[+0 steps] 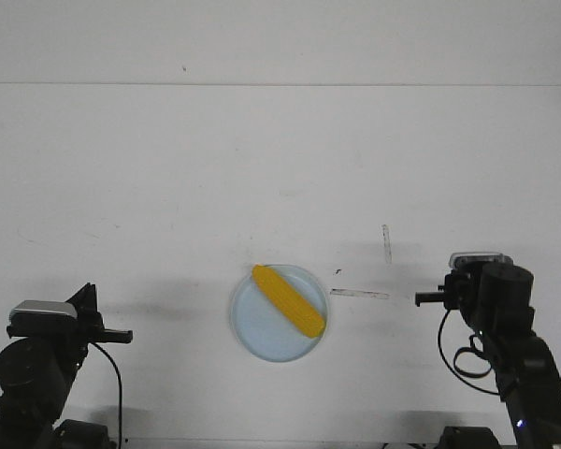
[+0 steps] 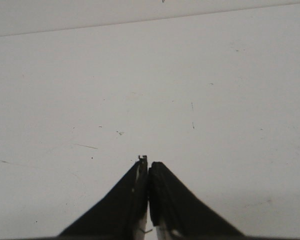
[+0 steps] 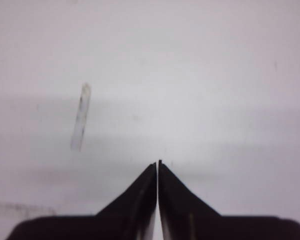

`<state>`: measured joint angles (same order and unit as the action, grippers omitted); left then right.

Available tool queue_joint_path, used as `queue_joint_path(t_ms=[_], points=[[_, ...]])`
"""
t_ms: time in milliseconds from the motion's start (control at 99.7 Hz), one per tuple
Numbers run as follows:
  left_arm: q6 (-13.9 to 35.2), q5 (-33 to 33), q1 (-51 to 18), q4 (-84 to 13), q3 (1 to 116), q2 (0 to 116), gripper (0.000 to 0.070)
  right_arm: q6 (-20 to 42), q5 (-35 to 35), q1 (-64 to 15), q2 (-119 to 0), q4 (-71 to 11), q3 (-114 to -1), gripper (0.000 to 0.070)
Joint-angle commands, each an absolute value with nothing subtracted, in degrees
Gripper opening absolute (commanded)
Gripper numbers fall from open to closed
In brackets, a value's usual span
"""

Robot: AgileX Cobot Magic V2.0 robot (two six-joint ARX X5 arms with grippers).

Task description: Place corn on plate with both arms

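The corn (image 1: 289, 301) looks like plastic with a soft sheen, its yellow-orange skin bumpy with rows of small kernels. The plate (image 1: 252, 329) is a plain pale blue, smooth, with a dull satin finish. The table (image 1: 168, 187) is matt white, lightly scuffed and speckled, and carries two strips of clear, slightly shiny tape (image 1: 386, 243). The left gripper (image 2: 148, 167) and the right gripper (image 3: 157, 165) look like matt black plastic, fingers pressed together.

One corn (image 1: 289, 300), lying on one plate (image 1: 255, 330). Two arms: left (image 1: 37, 365) and right (image 1: 514, 351), each with one gripper, left (image 2: 148, 165) and right (image 3: 157, 165), both closed. Two tape strips (image 1: 386, 243) (image 1: 360, 294) on one table (image 1: 168, 187).
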<state>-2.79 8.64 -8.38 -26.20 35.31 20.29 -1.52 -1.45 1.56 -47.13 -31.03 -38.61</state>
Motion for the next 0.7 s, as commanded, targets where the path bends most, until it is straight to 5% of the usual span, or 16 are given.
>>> queue_joint_path(t_ms=[0, 361, 692], points=[[-2.3, 8.6, -8.5, -25.6, 36.0, 20.5, 0.0000, -1.4, -1.5, 1.4, -42.8, -30.3, -37.7, 0.0007], [-2.3, 8.6, -8.5, -25.6, 36.0, 20.5, 0.0000, -2.8, -1.5, 1.4, -15.2, -33.1, -36.3, 0.0007], [-2.3, 8.6, -8.5, -25.2, 36.0, 20.5, 0.0000, -2.9, -1.4, 1.4, -6.3, -34.3, -36.3, 0.0007]])
